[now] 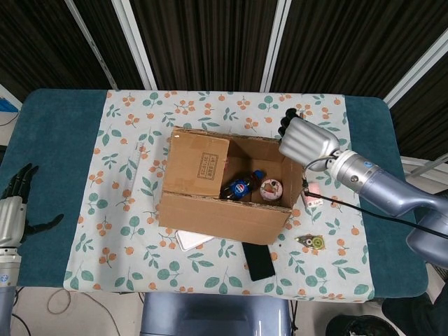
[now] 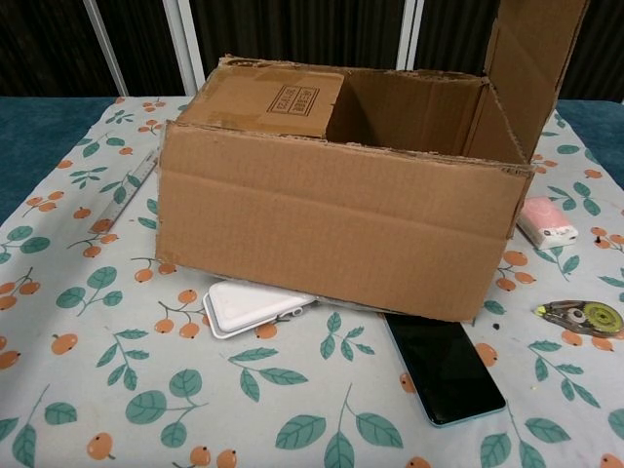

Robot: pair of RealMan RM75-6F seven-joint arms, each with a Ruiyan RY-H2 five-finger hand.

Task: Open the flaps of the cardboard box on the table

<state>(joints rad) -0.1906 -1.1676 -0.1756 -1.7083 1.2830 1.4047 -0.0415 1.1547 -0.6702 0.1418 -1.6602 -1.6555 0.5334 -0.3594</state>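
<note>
Box (image 1: 222,199): brown corrugated cardboard, rectangular, at table centre on a leaf-and-orange print cloth (image 1: 126,175); edges rough and torn.
Left flap (image 1: 197,164): folded down flat over the box's 9 o'clock half, printed stamp on top.
Right flap (image 2: 531,58): raised, tilting outward toward 3 o'clock, inner face plain cardboard.
Inside: dark bottle (image 1: 241,186) with blue round label, lying down; beside it at 3 o'clock a small round pink-topped cup (image 1: 270,188).
Right hand (image 1: 306,138): silvery ribbed metal with dark fingertips, at the box's 2 o'clock corner, against the raised flap; fingers close together and bent over the flap's edge; cannot tell whether gripping or only pressing.
Left hand (image 1: 12,210): at table's 9 o'clock edge over teal cloth, well apart from the box, released, dark fingers spread, holding nothing.
White case (image 2: 249,305): flat, rounded plastic, half tucked under the box's 6 o'clock edge.
Phone (image 2: 445,369): glossy black slab, just beside the box's 5 o'clock corner.
Pink packet (image 2: 546,220): soft, rectangular, at box's 3 o'clock.
Tape roller (image 2: 581,314): clear plastic, yellow wheel, at 4 o'clock.
Ruler (image 2: 133,179): thin, clear, at 9 o'clock.
</note>
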